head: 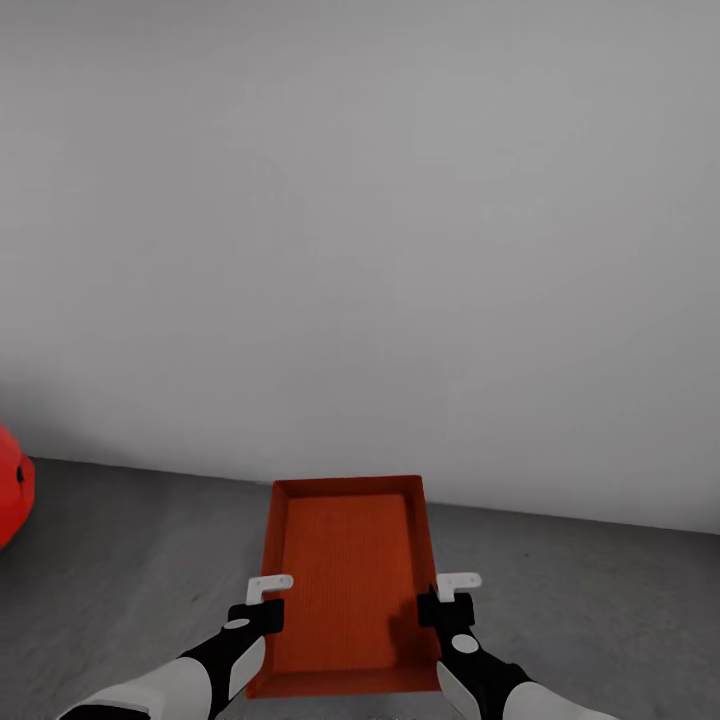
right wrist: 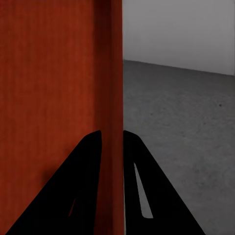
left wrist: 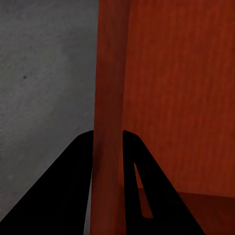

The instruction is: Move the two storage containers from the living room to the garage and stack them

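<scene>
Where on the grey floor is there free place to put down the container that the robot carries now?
Bare floor lies right of the container, up to the white wall, and also left of it. The far left is tighter: a red rounded object sits there. Both grippers clamp its side walls.

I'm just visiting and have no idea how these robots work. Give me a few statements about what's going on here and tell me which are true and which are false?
1. Both grippers pinch opposite side walls of the orange-red container. True: the left gripper and the right gripper each straddle a wall.
2. The container is full of boxes. False: its ribbed bottom is bare.
3. The floor is grey concrete. True.
4. The wall ahead is red brick. False: it is plain white.
5. A red object shows at the head view's left edge. True; what it is cannot be told.
</scene>
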{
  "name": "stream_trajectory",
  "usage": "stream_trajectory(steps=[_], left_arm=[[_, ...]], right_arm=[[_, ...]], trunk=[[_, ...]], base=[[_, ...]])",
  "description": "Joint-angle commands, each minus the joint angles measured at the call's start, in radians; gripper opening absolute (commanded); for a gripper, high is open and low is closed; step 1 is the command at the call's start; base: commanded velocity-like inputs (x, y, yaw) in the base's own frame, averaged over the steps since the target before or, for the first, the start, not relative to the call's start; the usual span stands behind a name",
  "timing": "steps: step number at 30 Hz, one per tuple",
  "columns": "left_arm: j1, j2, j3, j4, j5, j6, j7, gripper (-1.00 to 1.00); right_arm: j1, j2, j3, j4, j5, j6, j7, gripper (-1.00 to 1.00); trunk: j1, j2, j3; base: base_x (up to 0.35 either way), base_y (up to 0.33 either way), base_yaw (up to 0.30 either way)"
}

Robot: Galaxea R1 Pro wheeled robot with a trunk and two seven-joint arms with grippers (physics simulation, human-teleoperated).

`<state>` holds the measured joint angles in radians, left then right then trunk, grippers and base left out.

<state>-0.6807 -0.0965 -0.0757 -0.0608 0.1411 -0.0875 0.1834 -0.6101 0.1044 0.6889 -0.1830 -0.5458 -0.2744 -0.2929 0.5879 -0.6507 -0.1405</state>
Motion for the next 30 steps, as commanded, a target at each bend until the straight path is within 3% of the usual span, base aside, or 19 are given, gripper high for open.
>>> stream_trajectory(steps=[1,12,30], left_arm=[[-0.002,0.000,0.017,-0.065,0.003,-0.005,0.016,-1.00],[-0.002,0.001,0.017,-0.065,0.003,-0.005,0.016,-1.00],[-0.002,0.001,0.018,-0.065,0.003,-0.005,0.016,-1.00]], right_arm=[[0.000,0.000,0.040,0.068,-0.031,-0.009,-0.035,-1.00],[0.000,0.000,0.037,0.068,-0.031,-0.033,-0.034,-1.00],[0.000,-0.001,0.037,0.068,-0.031,-0.022,-0.024,-1.00]], trunk=[[0.000,-0.002,-0.003],[0.000,-0.002,-0.018],[0.000,-0.002,-0.022]], base=[[0.000,0.000,0.100],[0.000,0.000,0.045],[0.000,0.000,0.000]])
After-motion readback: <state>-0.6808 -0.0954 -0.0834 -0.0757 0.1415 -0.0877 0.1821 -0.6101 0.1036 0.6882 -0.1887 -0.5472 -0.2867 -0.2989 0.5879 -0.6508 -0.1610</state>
